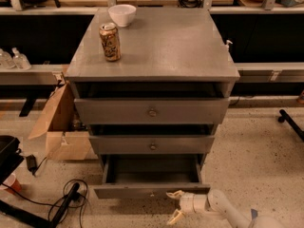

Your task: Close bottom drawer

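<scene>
I found the bottom drawer (137, 190) standing well out of the cabinet (171, 46), grey interior exposed. My gripper (174, 206) sat low by the drawer front's right end, fingers spread apart, clamping nothing. Contact could not be confirmed.

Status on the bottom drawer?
Pincer open, low, at the right end of the bottom drawer front. Drawer pulled out. Nothing seen blocking its travel.
</scene>
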Controlling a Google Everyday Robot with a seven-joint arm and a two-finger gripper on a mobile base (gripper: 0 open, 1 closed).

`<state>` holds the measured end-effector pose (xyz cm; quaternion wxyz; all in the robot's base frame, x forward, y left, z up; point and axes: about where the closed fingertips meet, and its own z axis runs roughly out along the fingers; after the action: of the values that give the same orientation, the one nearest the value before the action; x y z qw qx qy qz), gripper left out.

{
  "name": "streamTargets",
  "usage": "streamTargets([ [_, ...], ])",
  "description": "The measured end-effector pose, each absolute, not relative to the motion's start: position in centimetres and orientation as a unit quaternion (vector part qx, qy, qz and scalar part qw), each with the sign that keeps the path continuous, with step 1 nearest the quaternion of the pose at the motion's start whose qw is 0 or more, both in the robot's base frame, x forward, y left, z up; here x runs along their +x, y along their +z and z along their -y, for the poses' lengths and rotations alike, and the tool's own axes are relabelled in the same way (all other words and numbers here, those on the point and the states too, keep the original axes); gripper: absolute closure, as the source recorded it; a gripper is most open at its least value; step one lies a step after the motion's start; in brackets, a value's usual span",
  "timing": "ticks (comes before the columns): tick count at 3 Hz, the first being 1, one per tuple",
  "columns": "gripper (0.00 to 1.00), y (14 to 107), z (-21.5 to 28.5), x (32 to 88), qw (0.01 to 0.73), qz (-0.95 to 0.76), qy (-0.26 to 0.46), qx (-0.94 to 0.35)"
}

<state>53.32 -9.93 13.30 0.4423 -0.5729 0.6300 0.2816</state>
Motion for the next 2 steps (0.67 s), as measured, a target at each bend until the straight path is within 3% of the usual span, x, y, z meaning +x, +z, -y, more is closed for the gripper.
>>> streamTargets([
  [1,0.15,13.30,9.93,53.02,0.442,-0.630,0.282,-0.573],
  [2,0.44,13.27,9.81,52.91,0.442,-0.630,0.282,-0.573],
])
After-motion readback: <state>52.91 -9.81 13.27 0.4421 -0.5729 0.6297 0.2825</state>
